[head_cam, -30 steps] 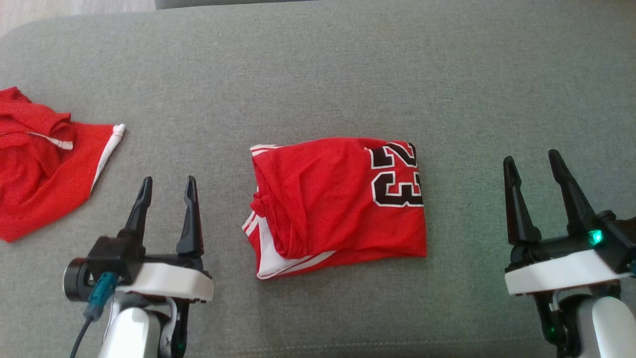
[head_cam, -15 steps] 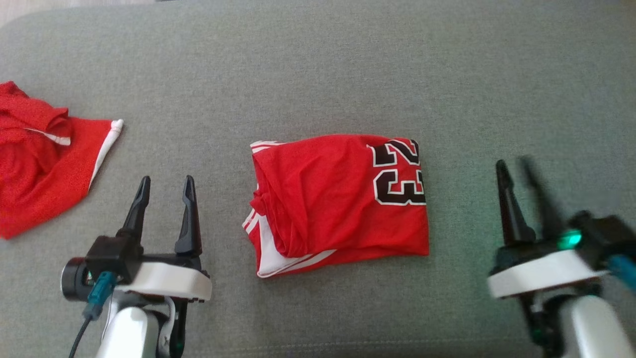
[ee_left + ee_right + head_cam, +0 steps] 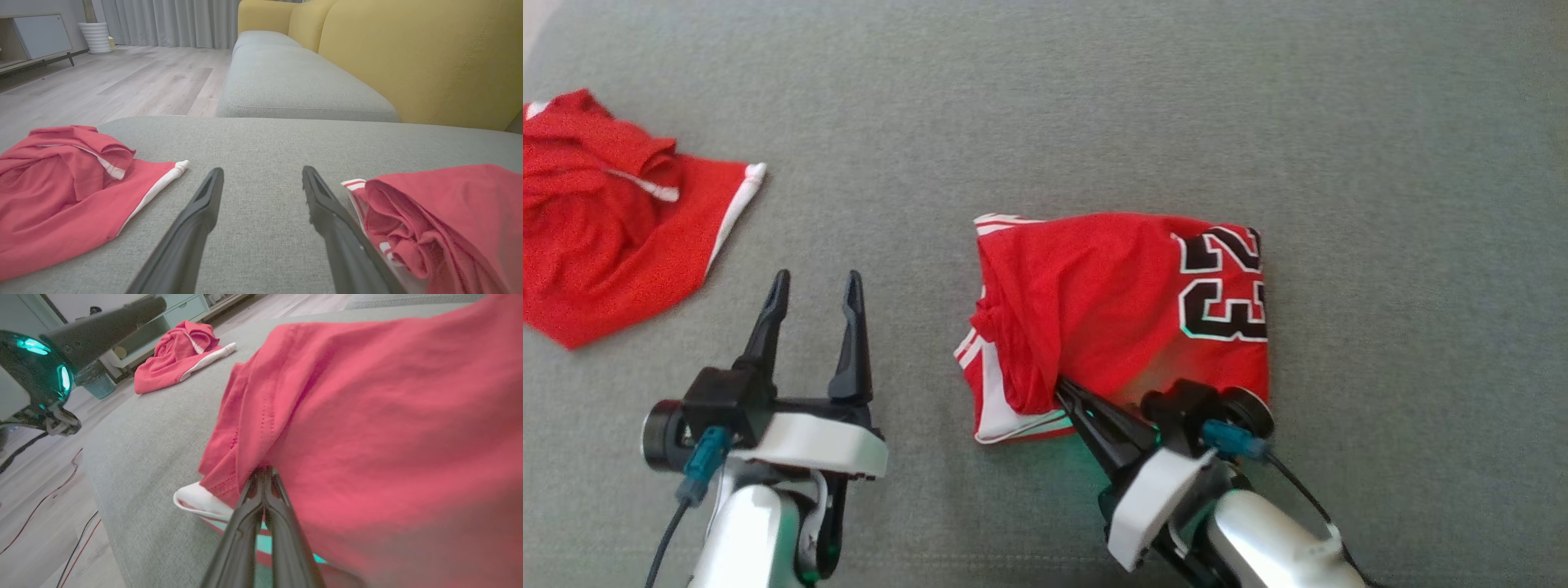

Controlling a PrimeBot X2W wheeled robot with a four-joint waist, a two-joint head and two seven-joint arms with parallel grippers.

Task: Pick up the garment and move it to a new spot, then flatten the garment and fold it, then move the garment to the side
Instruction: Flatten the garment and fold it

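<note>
The right gripper [image 3: 1063,385] has swung in from 4 o'clock to the near edge of the folded red garment [image 3: 1094,302]. Its fingers are pressed together with the tips at a fold; whether cloth is pinched between them I cannot tell. The garment lies near the middle of the grey sofa cushion [image 3: 1094,106]. The left gripper [image 3: 817,282] hovers at 7 o'clock, fingers apart. A second red garment [image 3: 596,237] lies crumpled at 9 o'clock. The left wrist view shows a yellow backrest [image 3: 408,53] at 2 o'clock, and a wooden floor [image 3: 102,81] and grey curtains [image 3: 175,20] at 11.
</note>
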